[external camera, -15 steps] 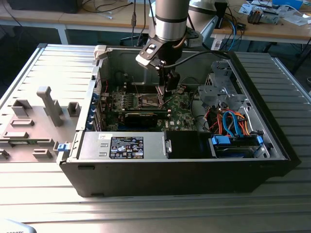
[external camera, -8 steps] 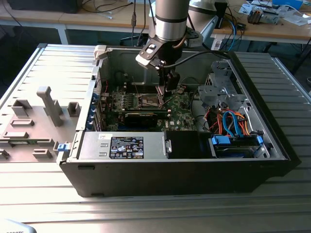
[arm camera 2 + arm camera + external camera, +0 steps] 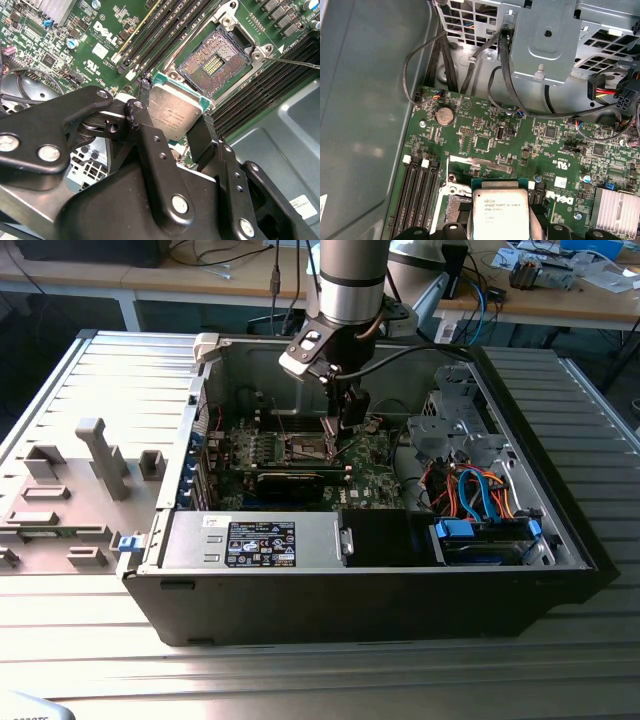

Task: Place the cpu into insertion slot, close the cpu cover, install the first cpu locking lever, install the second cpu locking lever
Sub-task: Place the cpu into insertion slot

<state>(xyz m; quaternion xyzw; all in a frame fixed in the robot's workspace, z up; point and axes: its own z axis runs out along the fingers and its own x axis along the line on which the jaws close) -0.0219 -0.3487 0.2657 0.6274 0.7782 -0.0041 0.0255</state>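
Exterior view, from its left: a grey fixture block [image 3: 95, 455] lies on the ribbed tabletop [image 3: 120, 640] beside the open computer case [image 3: 350, 600]. Inside the case sit the green circuit board [image 3: 375, 475], a labelled black box [image 3: 260, 542] and, toward the exterior view's right, a drive cage [image 3: 450, 425] with orange and blue cables. Over the board the tool [image 3: 350, 418] pinches the cpu [image 3: 176, 112] by two edges, just short of the insertion slot [image 3: 212, 61], whose contacts lie bare. I judge nothing seated yet; the cpu cover [image 3: 481, 165] seems folded back, and both locking steps remain.
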